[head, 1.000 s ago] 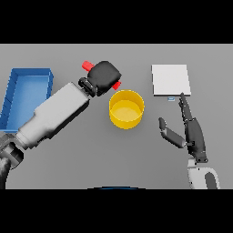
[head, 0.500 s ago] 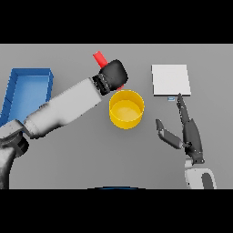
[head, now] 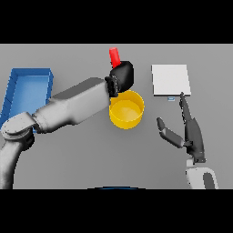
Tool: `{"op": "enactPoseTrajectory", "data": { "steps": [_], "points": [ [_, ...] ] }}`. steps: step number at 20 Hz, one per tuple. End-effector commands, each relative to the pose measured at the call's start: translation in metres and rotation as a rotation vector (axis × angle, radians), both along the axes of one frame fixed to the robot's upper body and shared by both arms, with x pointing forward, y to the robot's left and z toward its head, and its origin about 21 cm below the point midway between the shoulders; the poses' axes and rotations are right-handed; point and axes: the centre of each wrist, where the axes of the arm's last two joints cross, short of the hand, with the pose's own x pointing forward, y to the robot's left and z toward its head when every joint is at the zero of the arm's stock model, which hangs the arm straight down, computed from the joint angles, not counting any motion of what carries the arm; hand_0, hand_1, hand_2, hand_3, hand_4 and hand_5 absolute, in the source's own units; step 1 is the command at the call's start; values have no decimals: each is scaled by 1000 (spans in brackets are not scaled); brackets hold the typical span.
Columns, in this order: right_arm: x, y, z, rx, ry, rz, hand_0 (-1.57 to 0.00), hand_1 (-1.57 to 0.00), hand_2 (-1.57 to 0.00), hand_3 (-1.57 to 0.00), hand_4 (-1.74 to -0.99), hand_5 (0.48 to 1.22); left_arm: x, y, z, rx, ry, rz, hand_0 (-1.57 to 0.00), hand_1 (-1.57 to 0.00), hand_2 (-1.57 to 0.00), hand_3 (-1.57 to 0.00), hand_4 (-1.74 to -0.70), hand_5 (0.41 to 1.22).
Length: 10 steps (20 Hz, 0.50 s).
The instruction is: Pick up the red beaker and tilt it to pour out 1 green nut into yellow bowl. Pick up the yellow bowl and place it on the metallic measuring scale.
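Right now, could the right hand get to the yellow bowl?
Probably yes. The right hand is open, with bare table between it and the bowl. The left hand, holding the beaker, hangs just behind the bowl.

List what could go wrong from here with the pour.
The left hand covers most of the red beaker, which stands behind the yellow bowl's far rim; tilted there, the nut may miss the bowl. The left forearm hangs over the bowl's left edge and might nudge it.

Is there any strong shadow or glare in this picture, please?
Head view: lighting is flat, no glare; the bowl casts hardly any shadow on the table; the scale looks evenly pale; the dark left robot hand hides most of the beaker.
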Motion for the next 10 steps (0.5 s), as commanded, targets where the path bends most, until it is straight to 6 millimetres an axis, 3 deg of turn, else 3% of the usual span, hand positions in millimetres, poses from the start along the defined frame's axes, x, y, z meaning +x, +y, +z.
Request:
{"op": "enactPoseTrajectory", "data": {
  "steps": [1, 7, 10],
  "points": [
    [-1, 1, -2, -9, -2, -4, 1, 1, 1, 1, -1159, 632, -2, -2, 1, 22, -10, -13, -1571, -1571, -1571, -1571, -1731, 1221],
    [-1, 0, 1, 10, -19, -2, 1, 1, 1, 1, -1154, 635, -6, -18, 8, 118, -70, -79, -1571, -1571, -1571, -1571, -1720, 1221],
    [-1, -1, -1, 31, -14, 2, 1, 1, 1, 1, -1157, 638, 9, -19, 44, 137, -108, -83, -1571, -1571, -1571, -1571, -1721, 1221]
  ]
}}
